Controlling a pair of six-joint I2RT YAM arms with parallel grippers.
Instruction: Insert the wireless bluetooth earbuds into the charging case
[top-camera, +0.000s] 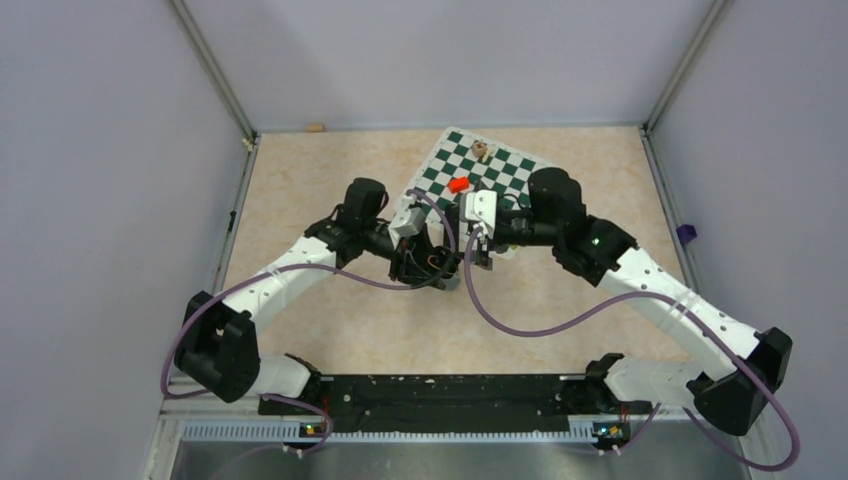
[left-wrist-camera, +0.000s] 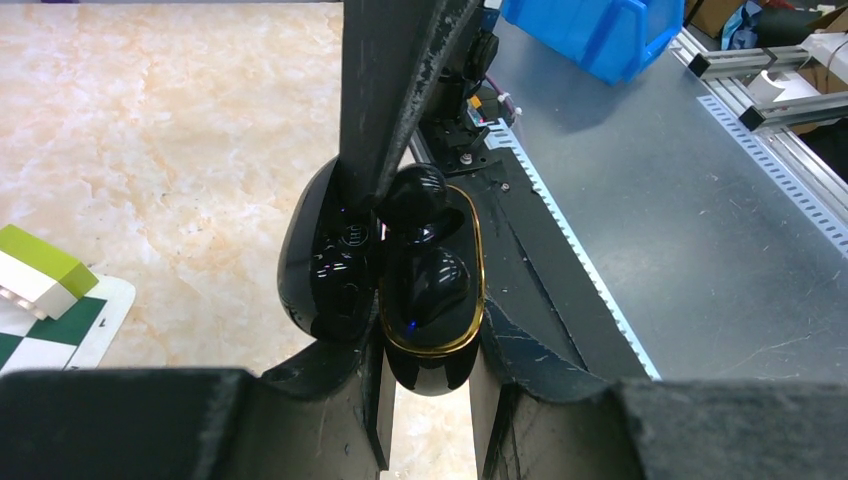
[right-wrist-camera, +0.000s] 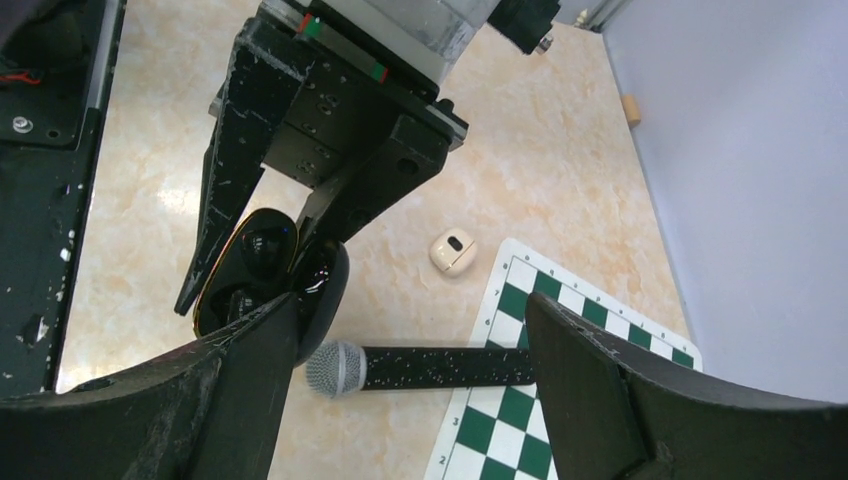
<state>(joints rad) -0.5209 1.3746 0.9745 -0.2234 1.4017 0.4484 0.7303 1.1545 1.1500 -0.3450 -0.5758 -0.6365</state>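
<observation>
We see black earbuds (left-wrist-camera: 437, 282) sitting in the open charging case (left-wrist-camera: 478, 268), which the left gripper (left-wrist-camera: 425, 375) clamps. An off-white earbud (right-wrist-camera: 452, 251) lies on the table (right-wrist-camera: 560, 150) near the microphone (right-wrist-camera: 420, 368) — the right gripper (right-wrist-camera: 410, 305) hangs just beside the case, jaws wide.

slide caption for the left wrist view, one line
Left hand shut on the open black charging case, a black earbud in its upper well.

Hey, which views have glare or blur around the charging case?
Left wrist: bright reflections on the glossy charging case, near fingers dark and soft. Right wrist: its own fingers blurred, the microphone sharp. Top external: even light, no glare.
</observation>
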